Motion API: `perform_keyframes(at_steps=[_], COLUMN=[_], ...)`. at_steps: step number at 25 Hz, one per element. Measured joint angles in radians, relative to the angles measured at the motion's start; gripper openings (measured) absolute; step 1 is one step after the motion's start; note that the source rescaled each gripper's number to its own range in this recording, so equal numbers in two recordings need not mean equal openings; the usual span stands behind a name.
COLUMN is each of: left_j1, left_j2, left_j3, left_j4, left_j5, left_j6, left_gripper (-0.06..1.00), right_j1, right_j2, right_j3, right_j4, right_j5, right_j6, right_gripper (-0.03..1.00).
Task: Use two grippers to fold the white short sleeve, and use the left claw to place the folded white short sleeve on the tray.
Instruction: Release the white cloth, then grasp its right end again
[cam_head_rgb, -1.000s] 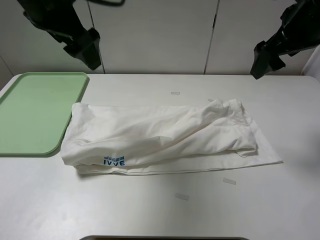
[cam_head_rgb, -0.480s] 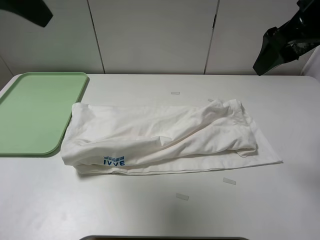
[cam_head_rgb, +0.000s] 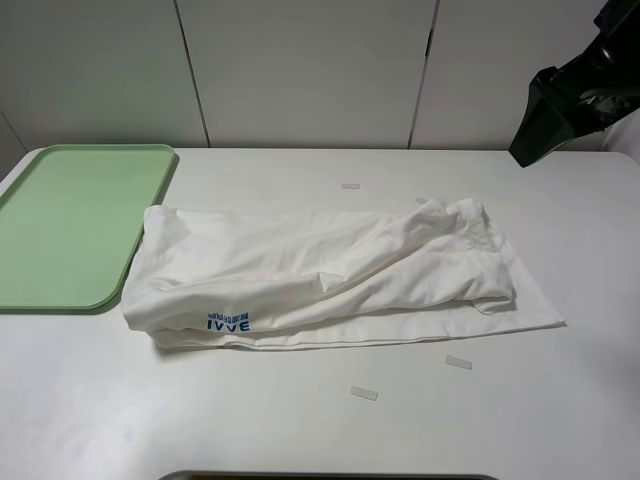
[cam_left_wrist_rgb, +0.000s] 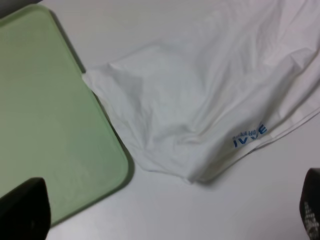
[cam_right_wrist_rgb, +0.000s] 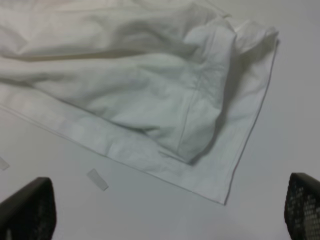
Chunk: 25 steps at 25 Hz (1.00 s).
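Note:
The white short sleeve (cam_head_rgb: 330, 275) lies on the white table, folded into a long band, with its blue "IVVE" logo (cam_head_rgb: 228, 323) at the front left. Its left end touches the edge of the pale-green tray (cam_head_rgb: 70, 225), which holds nothing. The left wrist view shows the shirt (cam_left_wrist_rgb: 200, 100), the tray (cam_left_wrist_rgb: 50, 125) and my left gripper (cam_left_wrist_rgb: 168, 212), open and empty high above them. The left arm is outside the exterior high view. My right gripper (cam_head_rgb: 528, 145) hangs high at the back right. In its wrist view it is open (cam_right_wrist_rgb: 165, 207) and empty above the shirt's right end (cam_right_wrist_rgb: 150, 85).
Small paper scraps lie on the table behind the shirt (cam_head_rgb: 350, 186) and in front of it (cam_head_rgb: 458, 362) (cam_head_rgb: 364, 393); one also shows in the right wrist view (cam_right_wrist_rgb: 97, 179). White cabinet doors (cam_head_rgb: 300, 70) stand behind the table.
The left arm has risen and left the exterior high view at the top left. The right arm has drawn back to the right. The shirt has not moved.

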Motion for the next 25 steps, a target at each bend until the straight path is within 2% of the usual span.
perform_keyframes(at_steps=[2,6,14,19,25], left_j1=[0.0,0.0,0.0,0.0,0.0], left_j2=[-0.047,-0.283,-0.588,-0.703,-0.721], left_j3=[0.045,0.23,0.45,0.491,0.491], left_j4=[0.0,0.0,0.0,0.0,-0.012], left_j5=[-0.013,-0.048,-0.057,-0.06,-0.054], left_j6=[-0.018,-0.084,-0.11,-0.148,-0.174], left_gripper=[1.0,1.0,1.0,1.0,1.0], right_j1=[0.0,0.0,0.0,0.0,0.0], right_j2=[0.0,0.0,0.0,0.0,0.0], right_j3=[0.0,0.0,0.0,0.0,0.0], right_j4=[0.004,0.011,0.014,0.018,0.038], right_j5=[0.0,0.0,-0.004,-0.007,-0.008], right_j6=[0.0,0.0,0.0,0.0,0.0], right_gripper=[1.0,1.0,1.0,1.0,1.0])
